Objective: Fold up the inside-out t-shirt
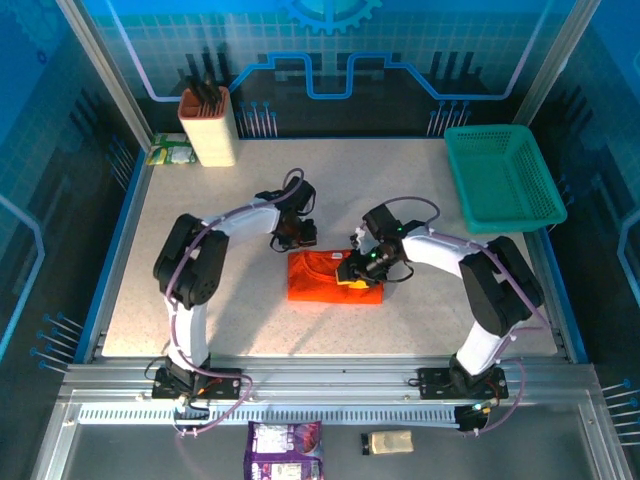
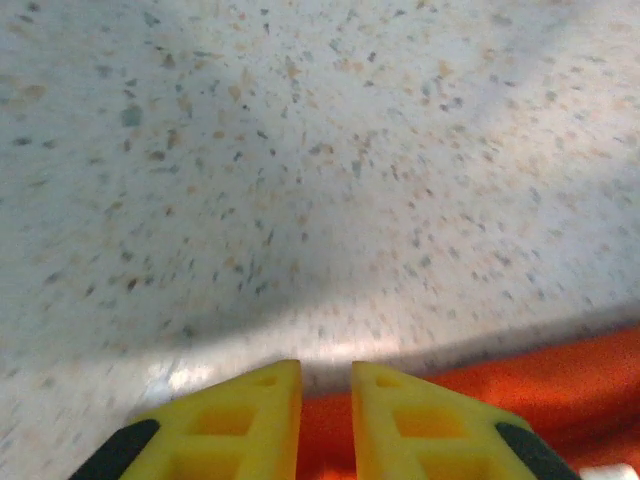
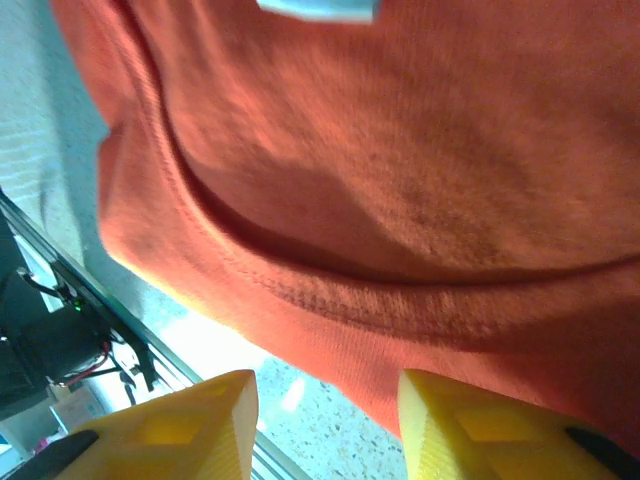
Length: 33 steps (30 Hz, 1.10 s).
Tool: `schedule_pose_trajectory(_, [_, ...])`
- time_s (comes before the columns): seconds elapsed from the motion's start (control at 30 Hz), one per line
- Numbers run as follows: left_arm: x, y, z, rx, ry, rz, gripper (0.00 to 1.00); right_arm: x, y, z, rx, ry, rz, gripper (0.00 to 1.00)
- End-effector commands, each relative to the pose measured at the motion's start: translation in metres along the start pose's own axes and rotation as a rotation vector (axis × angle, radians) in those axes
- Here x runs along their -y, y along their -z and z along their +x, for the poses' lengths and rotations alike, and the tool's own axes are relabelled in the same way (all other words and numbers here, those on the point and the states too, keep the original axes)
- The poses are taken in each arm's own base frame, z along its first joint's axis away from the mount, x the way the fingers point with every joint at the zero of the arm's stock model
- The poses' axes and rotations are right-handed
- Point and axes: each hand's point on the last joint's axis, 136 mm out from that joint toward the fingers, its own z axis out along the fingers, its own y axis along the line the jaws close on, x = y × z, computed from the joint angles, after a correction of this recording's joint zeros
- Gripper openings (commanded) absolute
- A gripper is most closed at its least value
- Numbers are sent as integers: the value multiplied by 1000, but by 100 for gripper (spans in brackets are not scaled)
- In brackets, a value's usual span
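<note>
T-shirt (image 1: 325, 280) is seen folded to a rectangle on the counter (image 1: 420, 200). Jaws of left gripper (image 2: 326, 372) narrowly parted, of right gripper (image 3: 328, 385) partly open; no cloth pinched. Edges should be squared and flattened before withdrawal.

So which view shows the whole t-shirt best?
Top external: the t-shirt shows its full folded outline, an orange rectangle. Right wrist gives a blurred close-up of its cloth; left wrist catches an orange strip.
</note>
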Motion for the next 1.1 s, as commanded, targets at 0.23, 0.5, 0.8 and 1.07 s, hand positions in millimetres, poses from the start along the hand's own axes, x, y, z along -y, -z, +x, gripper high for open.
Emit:
schedule_pose_trajectory(0.23, [-19, 62, 64, -79, 38, 140, 33, 0, 82, -15, 115, 47, 31, 44])
schedule_pose_trajectory(0.5, [-32, 39, 84, -142, 58, 123, 39, -2, 109, -13, 148, 52, 30, 45])
schedule_pose_trajectory(0.8, [-30, 6, 86, -220, 47, 66, 27, -2, 119, -8, 160, 54, 34, 45])
schedule_pose_trajectory(1.07, [-77, 13, 61, -171, 5, -263, 3, 5, 128, -8, 176, 44, 38, 44])
